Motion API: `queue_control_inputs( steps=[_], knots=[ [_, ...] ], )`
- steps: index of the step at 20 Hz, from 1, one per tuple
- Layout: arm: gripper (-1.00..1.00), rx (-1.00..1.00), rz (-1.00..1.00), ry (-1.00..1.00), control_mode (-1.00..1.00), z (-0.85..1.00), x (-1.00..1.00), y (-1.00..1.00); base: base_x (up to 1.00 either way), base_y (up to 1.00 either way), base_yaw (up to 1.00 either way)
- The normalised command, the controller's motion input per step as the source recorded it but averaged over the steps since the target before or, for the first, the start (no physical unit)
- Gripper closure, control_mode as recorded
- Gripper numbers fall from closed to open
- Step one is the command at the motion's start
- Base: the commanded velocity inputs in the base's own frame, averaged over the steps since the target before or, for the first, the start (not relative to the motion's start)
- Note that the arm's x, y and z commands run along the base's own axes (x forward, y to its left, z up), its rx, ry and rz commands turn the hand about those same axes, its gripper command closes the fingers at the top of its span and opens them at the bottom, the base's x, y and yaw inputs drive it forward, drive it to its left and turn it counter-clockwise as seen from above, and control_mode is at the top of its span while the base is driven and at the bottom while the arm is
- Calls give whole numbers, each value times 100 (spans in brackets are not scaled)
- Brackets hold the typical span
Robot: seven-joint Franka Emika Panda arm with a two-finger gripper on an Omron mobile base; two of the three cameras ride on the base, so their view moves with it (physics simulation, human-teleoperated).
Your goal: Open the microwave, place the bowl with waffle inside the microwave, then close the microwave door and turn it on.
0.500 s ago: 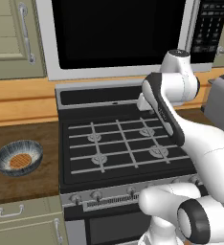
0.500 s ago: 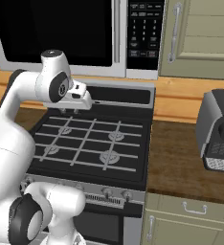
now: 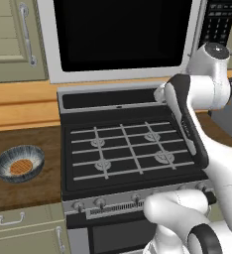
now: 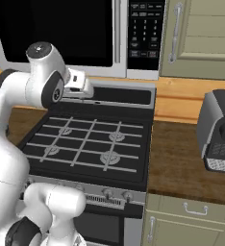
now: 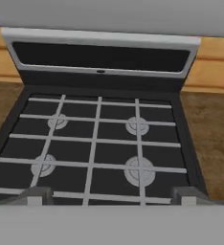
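The pincer [image 4: 88, 89] hangs over the front part of the black stove [image 4: 90, 141], its fingers too small to judge. Just above and behind it sits the microwave [image 4: 76, 36], door shut, its keypad [image 4: 145, 29] up to the right. A coffee machine [image 4: 220, 129] stands well to the right on the wooden counter [image 4: 181, 163].

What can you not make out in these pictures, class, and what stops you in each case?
- Microwave: top cut off by the edge in both base views.
- Keypad panel: button labels too small in the right base view.
- Pincer: fingertips blurred at the hand view's bottom.
- Bowl with waffle: waffle grid too small, left base view.
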Motion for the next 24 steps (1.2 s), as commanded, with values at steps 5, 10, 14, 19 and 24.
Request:
queue_control_inputs(
  steps=[5,10,14,19,24],
  knots=[
    [-100,0,0,-83,-100,78,-15,-64,0,0,0],
    [-100,6,-5,-54,-100,80,0,-76,0,0,0],
    [-100,11,-7,-3,-100,28,40,-24,0,0,0],
    [-100,1,0,0,-100,0,5,-2,0,0,0],
    [-100,11,0,0,-100,0,63,-12,0,0,0]
  ],
)
